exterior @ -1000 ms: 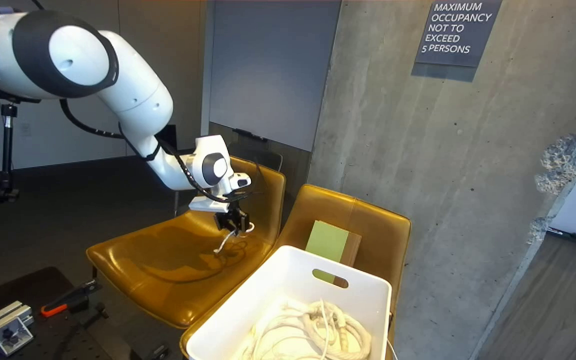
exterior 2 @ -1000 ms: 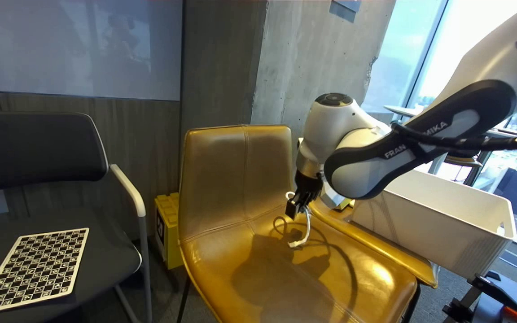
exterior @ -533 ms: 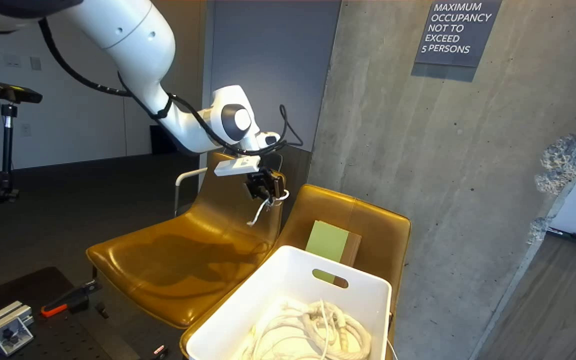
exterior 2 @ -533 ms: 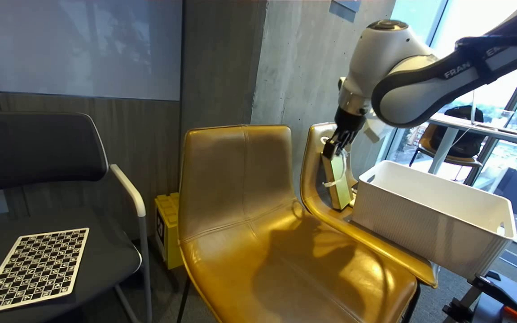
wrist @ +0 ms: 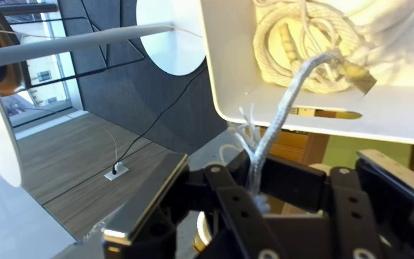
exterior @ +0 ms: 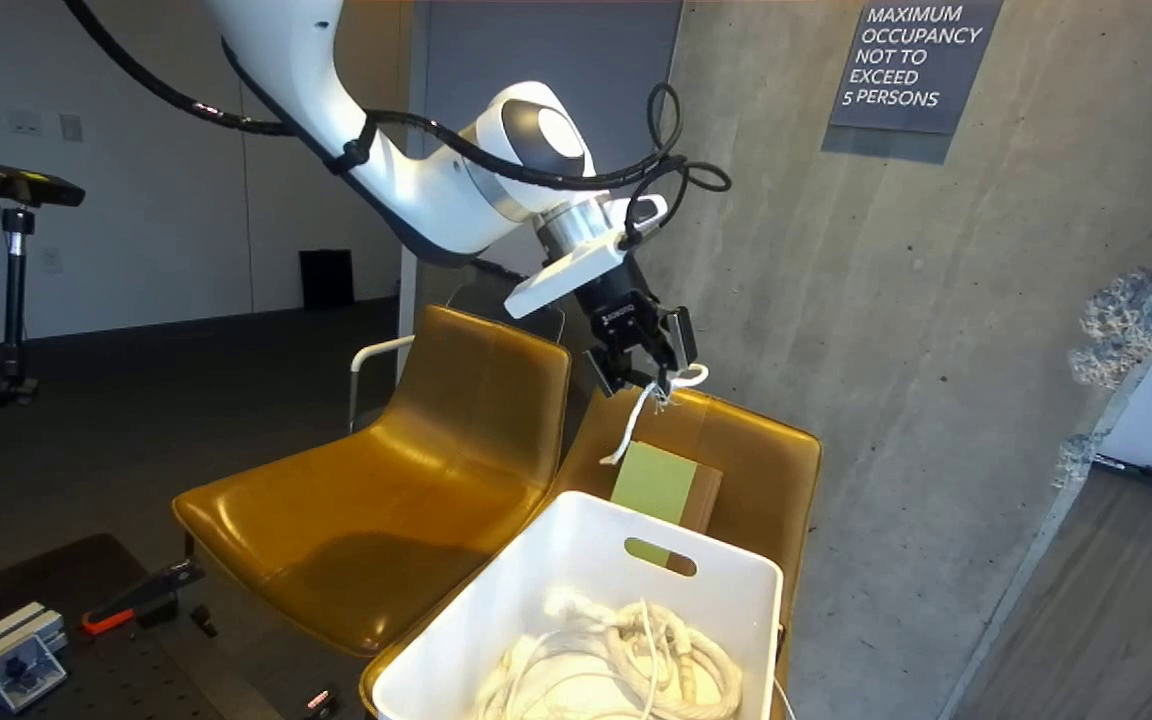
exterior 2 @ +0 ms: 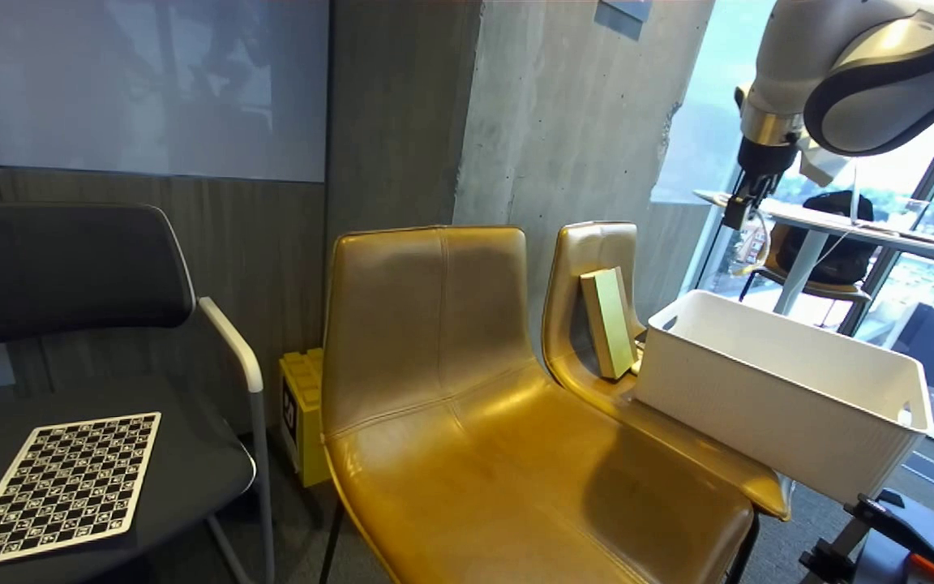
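Pinching a short white rope (wrist: pixel 281 108), the black fingers (wrist: pixel 293 183) show at the bottom of the wrist view, pressed tight on it. The rope sticks out past the fingers, and its far end has tan tape (wrist: pixel 359 75) on it. Right by the fingers, thin threads (wrist: pixel 246 138) poke out of the rope. Past the fingers, up and to the right, is a big white bin (wrist: pixel 228 64) with a fat coil of rope (wrist: pixel 264 41) inside.

In an exterior view, a white arm (exterior: pixel 286 60) leads down to the fingers from the upper left. The rope makes a small loop to the right of the fingers and hangs down on their left. Below the fingers are the back of a brown chair (exterior: pixel 761 440) and a green block (exterior: pixel 651 480) leaning on it. The bin sits lower down, on that same chair. Another brown seat (exterior: pixel 366 490) is down to the left of the fingers. A gray sign (exterior: pixel 911 65) is up to their right.

In an exterior view, the fingers are up at the right, too small to show the pinch well. The rope dangles under them, and the bin is lower still. Far to the left of the fingers, a checked board (exterior 2: pixel 62 487) lies on a dark chair (exterior 2: pixel 62 268).
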Motion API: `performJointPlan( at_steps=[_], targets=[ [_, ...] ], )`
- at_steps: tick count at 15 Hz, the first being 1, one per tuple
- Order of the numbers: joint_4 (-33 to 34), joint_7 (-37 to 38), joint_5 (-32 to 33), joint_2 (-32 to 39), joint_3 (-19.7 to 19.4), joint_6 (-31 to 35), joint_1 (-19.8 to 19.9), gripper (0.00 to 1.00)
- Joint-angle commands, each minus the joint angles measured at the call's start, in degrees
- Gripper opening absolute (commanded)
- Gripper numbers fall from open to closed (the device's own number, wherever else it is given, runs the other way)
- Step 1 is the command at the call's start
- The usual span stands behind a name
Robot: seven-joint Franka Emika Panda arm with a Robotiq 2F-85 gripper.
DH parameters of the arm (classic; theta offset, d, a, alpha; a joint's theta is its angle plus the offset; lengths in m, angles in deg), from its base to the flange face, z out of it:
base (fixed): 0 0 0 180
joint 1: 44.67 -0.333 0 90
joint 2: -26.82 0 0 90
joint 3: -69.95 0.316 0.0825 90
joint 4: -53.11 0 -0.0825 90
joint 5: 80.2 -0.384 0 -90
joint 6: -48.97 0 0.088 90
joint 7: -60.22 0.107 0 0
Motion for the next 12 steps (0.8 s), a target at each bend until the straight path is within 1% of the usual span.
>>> performJointPlan(
  at_steps=[1, 3, 7, 12],
  targets=[
    [-4.8, -3.3, 3.1, -4.3, 2.3, -2.9, 5.6, 0.00],
    [-7.9, -6.3, 2.4, -5.7, 3.1, -3.9, 8.2, 0.00],
    [-12.9, -13.7, -1.6, -7.6, 5.2, -7.0, 12.0, 0.00],
    [-14.5, -19.0, -7.2, -8.5, 7.0, -10.4, 13.8, 0.00]
  ],
)
